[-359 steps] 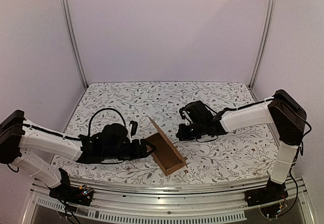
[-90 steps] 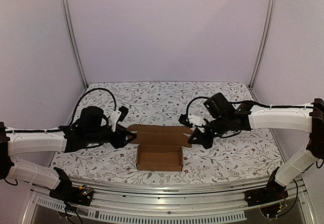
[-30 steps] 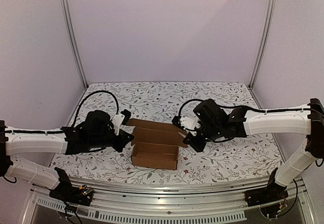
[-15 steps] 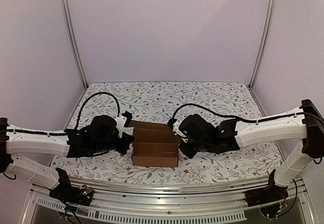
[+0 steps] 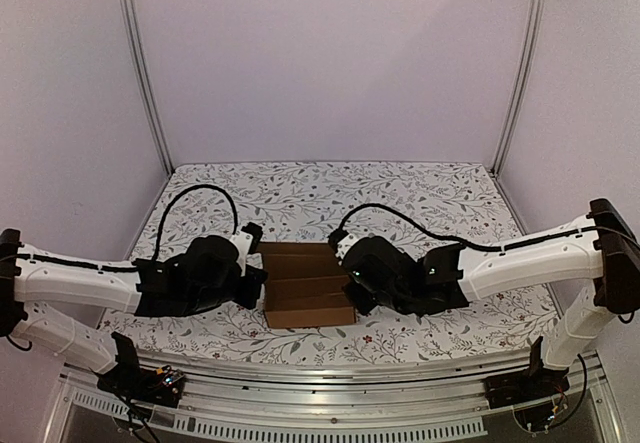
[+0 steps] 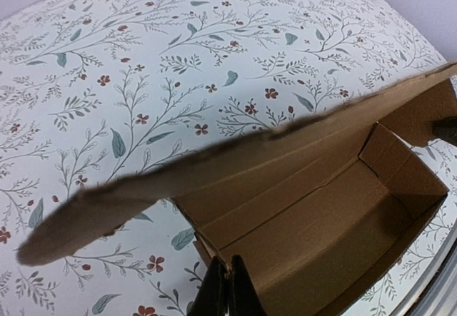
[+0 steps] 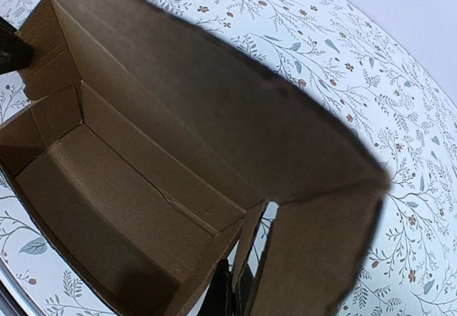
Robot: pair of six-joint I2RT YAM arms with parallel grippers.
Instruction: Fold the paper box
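Paper box [image 5: 308, 305] sits open-topped on the floral table [image 5: 330, 188] between my grippers. Left gripper [image 5: 257, 281] is closed at its left end, right gripper [image 5: 350, 285] closed at its right end, perhaps nipping cardboard. Its lid flap [image 5: 295, 261] leans over behind.

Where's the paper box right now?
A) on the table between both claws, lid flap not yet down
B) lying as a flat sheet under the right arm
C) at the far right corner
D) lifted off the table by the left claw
A: the paper box stands on the floral table with the left claw and right claw at its ends; both wrist views show its inside open.
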